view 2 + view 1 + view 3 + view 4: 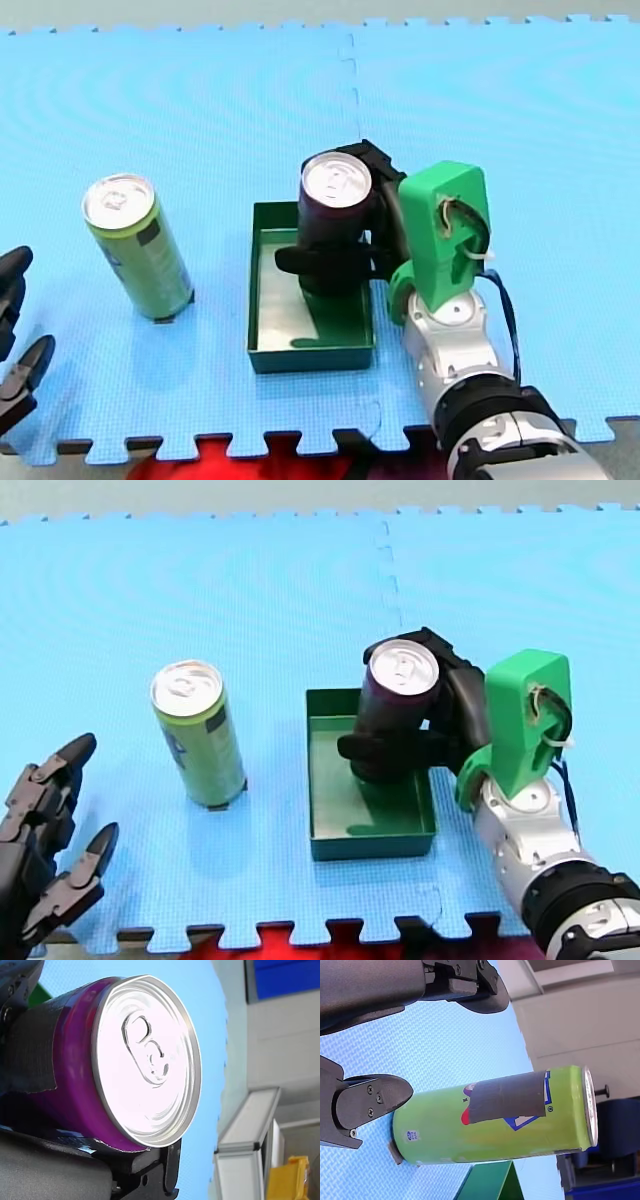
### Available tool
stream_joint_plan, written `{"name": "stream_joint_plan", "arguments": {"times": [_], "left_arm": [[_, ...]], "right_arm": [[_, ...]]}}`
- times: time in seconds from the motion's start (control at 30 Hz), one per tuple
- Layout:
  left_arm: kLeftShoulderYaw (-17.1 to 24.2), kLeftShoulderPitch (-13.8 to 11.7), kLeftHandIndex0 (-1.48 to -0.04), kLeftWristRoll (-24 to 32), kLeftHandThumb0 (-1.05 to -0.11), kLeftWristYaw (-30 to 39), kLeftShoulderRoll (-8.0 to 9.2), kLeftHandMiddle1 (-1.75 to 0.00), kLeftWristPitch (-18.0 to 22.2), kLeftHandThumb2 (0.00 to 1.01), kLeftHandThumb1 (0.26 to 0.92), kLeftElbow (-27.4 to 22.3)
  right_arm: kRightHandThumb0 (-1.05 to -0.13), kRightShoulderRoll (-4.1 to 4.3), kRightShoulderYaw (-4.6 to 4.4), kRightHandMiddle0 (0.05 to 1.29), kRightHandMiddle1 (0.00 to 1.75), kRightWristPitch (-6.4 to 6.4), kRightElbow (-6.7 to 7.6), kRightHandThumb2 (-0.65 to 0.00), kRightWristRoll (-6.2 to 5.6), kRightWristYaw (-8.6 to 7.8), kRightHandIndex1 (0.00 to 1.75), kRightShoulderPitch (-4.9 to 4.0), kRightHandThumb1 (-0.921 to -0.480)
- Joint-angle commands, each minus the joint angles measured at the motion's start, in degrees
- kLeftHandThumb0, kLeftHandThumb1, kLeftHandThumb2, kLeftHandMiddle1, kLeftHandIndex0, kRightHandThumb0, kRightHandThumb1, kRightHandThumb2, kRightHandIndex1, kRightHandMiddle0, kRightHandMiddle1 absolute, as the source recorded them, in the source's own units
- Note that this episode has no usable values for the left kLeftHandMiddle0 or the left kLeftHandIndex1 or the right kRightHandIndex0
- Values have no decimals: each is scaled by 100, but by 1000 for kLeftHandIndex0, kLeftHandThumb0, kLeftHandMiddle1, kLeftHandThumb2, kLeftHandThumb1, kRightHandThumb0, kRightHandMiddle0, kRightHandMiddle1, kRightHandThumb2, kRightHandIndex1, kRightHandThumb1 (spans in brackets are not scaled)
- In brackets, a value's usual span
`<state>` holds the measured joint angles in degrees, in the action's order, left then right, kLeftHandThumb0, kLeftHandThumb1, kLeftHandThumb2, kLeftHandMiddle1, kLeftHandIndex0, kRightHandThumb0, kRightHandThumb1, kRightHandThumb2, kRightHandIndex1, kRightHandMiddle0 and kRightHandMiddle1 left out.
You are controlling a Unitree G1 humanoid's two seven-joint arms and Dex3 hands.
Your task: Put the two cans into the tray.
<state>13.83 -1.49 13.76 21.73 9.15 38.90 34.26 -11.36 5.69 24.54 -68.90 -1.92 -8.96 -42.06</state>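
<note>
Purple can held at the tray, green can not yet taken.

The right robot hand (450, 715) is clamped around the upright purple aluminium can (385, 710), over the far right part of the shallow green rectangular tray (372, 845). Whether the can's base touches the tray floor cannot be told. This looks like the placing step for the first can, so the next move calls for the fingers to let go without tipping it. The tall green aluminium can (200, 745) stands upright on the blue interlocking foam mat (200, 580), at 9 o'clock from the tray. The left robot hand (45, 850), at 7 o'clock, holds nothing. Beyond the mat, a pale wall (280, 1050).
</note>
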Motion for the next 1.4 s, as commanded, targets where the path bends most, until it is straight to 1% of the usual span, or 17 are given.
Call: {"name": "stream_joint_plan", "arguments": {"times": [0.0,0.33,0.63,0.83,0.87,0.9,0.93,0.97,1.0,1.03,1.07,1.1,1.13,1.17,1.27,1.37], "left_arm": [[-4,-29,-86,-2,-1048,-16,19,0,-26,554,921,-61],[-42,-128,-89,-34,-1048,-95,-18,-2,-78,552,921,-244],[-70,-198,-91,-67,-1048,-156,-18,-4,-142,553,921,-394],[-74,-215,-92,-83,-1048,-174,-35,-4,-147,557,921,-417],[-75,-217,-92,-85,-1048,-179,-40,-4,-141,557,921,-414],[-76,-217,-92,-86,-1048,-183,-44,-4,-137,558,921,-410],[-75,-216,-93,-86,-1048,-186,-47,-4,-132,558,921,-405],[-74,-214,-93,-86,-1048,-187,-49,-4,-126,559,921,-399],[-73,-212,-93,-86,-1048,-189,-51,-4,-122,559,921,-394],[-73,-210,-93,-87,-1048,-191,-54,-4,-117,560,921,-390],[-73,-210,-93,-88,-1048,-193,-57,-4,-113,560,921,-388],[-72,-209,-94,-89,-1048,-195,-59,-4,-109,561,921,-386],[-71,-207,-94,-91,-1048,-197,-60,-4,-104,561,921,-383],[-70,-206,-95,-92,-1048,-198,-60,-5,-100,561,921,-381],[-69,-207,-95,-98,-1048,-202,-63,-5,-87,562,921,-376],[-73,-211,-96,-104,-1048,-205,-62,-5,-80,564,921,-381]], "right_arm": [[-211,28,-2,613,1746,49,10,-2,4,18,1746,-8,-809],[-214,69,-72,612,1746,62,11,-2,115,142,1746,-3,-810],[-214,83,-109,608,1746,55,25,-2,151,198,1746,7,-811],[-214,105,-130,606,1746,50,-12,-3,194,267,1746,-7,-813],[-273,101,-134,532,1712,44,-17,-3,209,313,1746,-13,-799],[-366,97,-137,480,1618,41,-22,-3,223,355,1746,-19,-771],[-436,92,-163,476,1494,43,-26,-2,266,435,1746,-22,-744],[-708,101,-231,461,958,13,-25,-2,358,538,1435,-25,-723],[-854,111,-306,465,584,-23,-16,-3,451,621,1096,-26,-726],[-951,121,-363,460,262,-55,-4,-1,522,675,692,-27,-728],[-977,128,-416,434,137,-101,25,0,581,695,467,-29,-727],[-990,132,-449,378,70,-137,58,0,612,697,295,-34,-726],[-973,137,-473,330,36,-154,87,0,633,700,192,-34,-713],[-938,141,-490,279,15,-158,110,0,645,699,135,-31,-699],[-902,148,-494,244,2,-118,138,0,625,638,71,-8,-690],[-881,154,-469,236,0,-90,158,-1,565,516,44,6,-690]]}}
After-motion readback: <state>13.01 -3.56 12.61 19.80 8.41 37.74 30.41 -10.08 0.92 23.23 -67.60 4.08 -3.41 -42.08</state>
